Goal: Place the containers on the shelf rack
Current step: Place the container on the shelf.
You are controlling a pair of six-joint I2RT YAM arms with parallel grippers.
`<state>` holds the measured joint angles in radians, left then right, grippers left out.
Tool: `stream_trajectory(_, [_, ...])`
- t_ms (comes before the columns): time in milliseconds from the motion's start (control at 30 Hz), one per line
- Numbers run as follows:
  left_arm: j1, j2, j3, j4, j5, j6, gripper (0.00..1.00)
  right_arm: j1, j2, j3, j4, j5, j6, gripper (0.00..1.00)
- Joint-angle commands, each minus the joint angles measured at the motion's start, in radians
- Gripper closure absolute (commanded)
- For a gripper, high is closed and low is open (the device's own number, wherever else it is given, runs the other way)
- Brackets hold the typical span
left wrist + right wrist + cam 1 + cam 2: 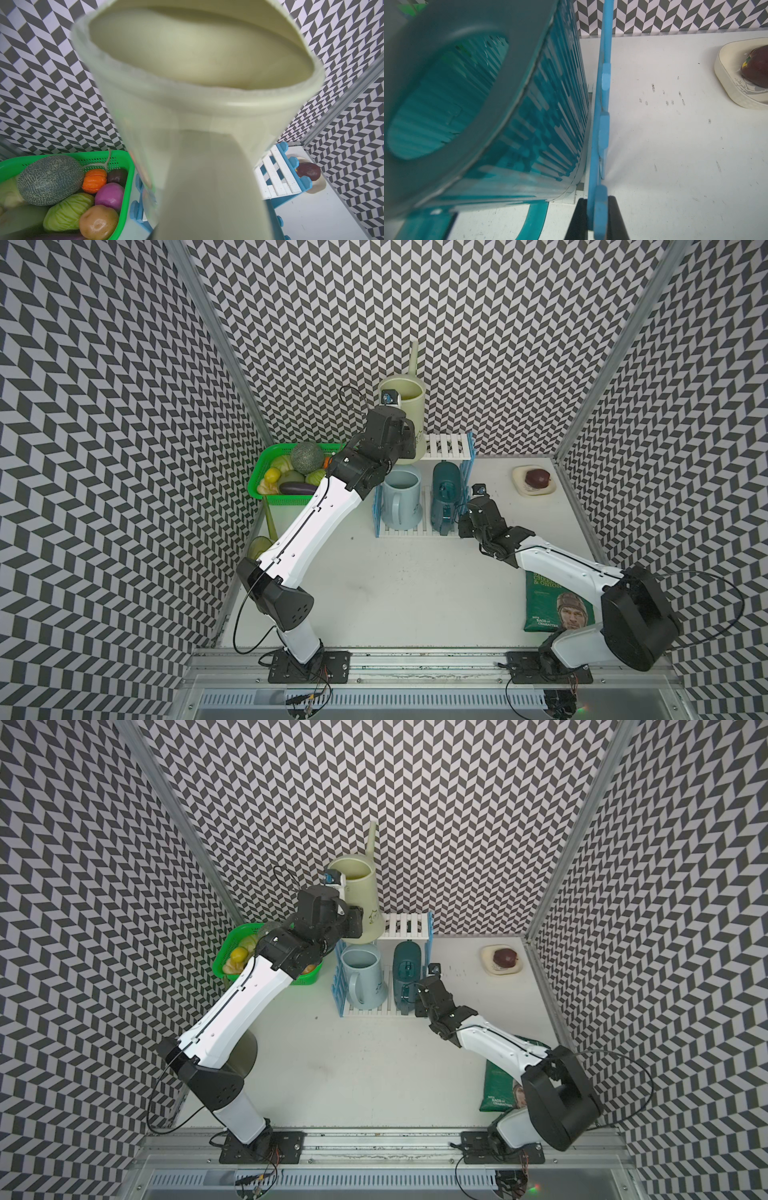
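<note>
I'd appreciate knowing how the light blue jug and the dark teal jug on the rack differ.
The light blue jug is opaque, the dark teal jug see-through. The light blue jug's mouth is wide open; the dark teal jug's top is partly covered. The light blue jug stands left, the dark teal jug right. Both stand on the shelf rack's lower tier.
</note>
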<state>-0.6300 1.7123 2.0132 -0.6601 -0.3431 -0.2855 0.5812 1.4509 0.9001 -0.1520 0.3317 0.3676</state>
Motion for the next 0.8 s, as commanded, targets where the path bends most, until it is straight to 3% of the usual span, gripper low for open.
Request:
stream_trajectory(0, [-0.004, 0.013, 0.042, -0.002, 0.037, -0.017, 0.51, 0.012, -0.044, 0.005, 0.042, -0.062, 0.049, 0.95])
stream_trajectory(767, [-0.004, 0.000, 0.034, -0.002, 0.096, -0.028, 0.44, 0.012, -0.053, 0.002, 0.041, -0.063, 0.053, 0.95])
